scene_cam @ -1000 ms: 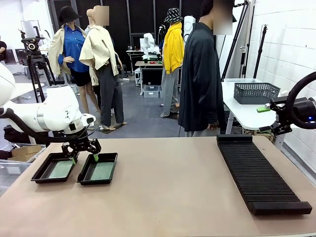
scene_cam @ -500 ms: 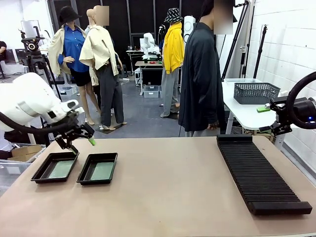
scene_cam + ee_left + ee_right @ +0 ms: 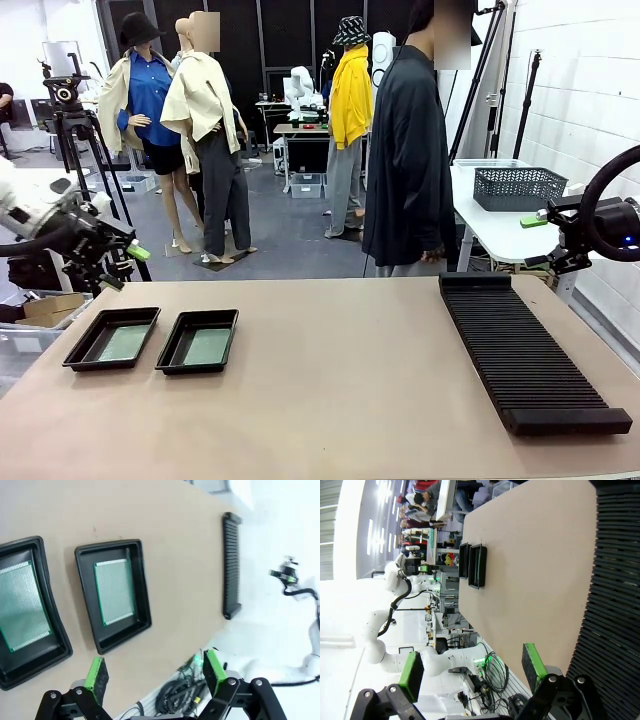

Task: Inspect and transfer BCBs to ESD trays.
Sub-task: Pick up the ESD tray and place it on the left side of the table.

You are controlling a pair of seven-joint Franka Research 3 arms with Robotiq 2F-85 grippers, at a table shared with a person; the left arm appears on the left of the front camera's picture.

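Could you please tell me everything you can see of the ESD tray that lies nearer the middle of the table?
The ESD tray is a shallow, glossy black rectangular dish, plastic by its look, with a raised, flared rim and rounded corners. It lies flat on the tan table near the left edge, close beside its twin tray but apart from it. A green BCB, finely dotted in the left wrist view, lies on its floor with black floor showing around it. Nothing else touches it; the left gripper hangs open, clear of it.

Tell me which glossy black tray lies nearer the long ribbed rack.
The right-hand glossy black tray, holding a green board; the other tray sits at the table's left edge.
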